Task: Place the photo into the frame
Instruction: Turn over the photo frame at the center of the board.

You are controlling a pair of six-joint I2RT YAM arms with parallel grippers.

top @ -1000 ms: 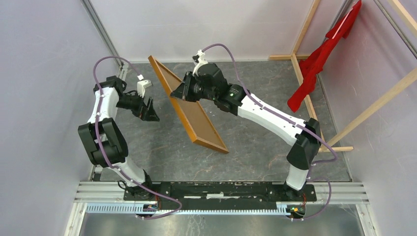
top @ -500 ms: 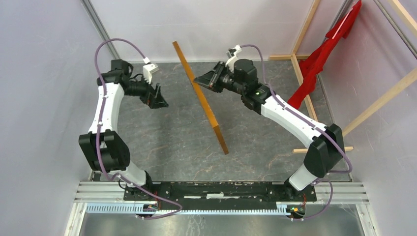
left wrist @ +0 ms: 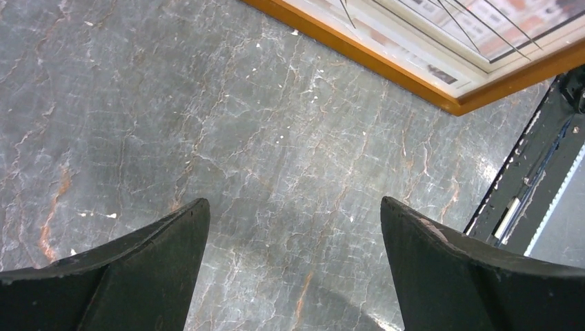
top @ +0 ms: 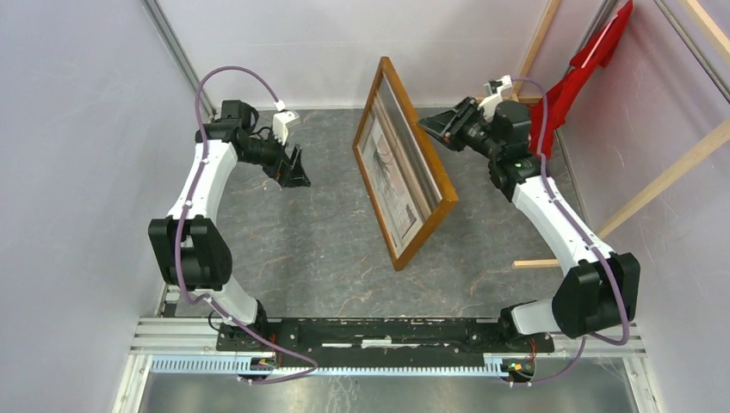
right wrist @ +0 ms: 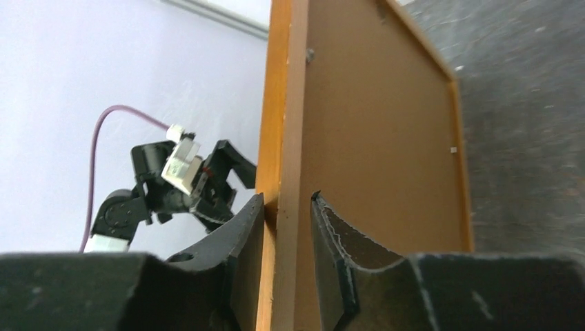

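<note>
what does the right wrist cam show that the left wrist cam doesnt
Only the right wrist: the frame's plain brown back, the right gripper shut on its edge, and the pale wall. Only the left wrist: the photo in the frame's front and the black base rail. Both: the frame's orange wood, the grey table and the open left gripper.

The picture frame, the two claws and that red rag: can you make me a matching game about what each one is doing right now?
Things:
1. frame
2. left gripper
3. right gripper
4. red cloth

States:
A. pinching a wooden edge
B. draped on pale beams
C. open, holding nothing
D. raised on edge, tilted

Pairs: 1-D, 2-C, 3-A, 4-B
</note>
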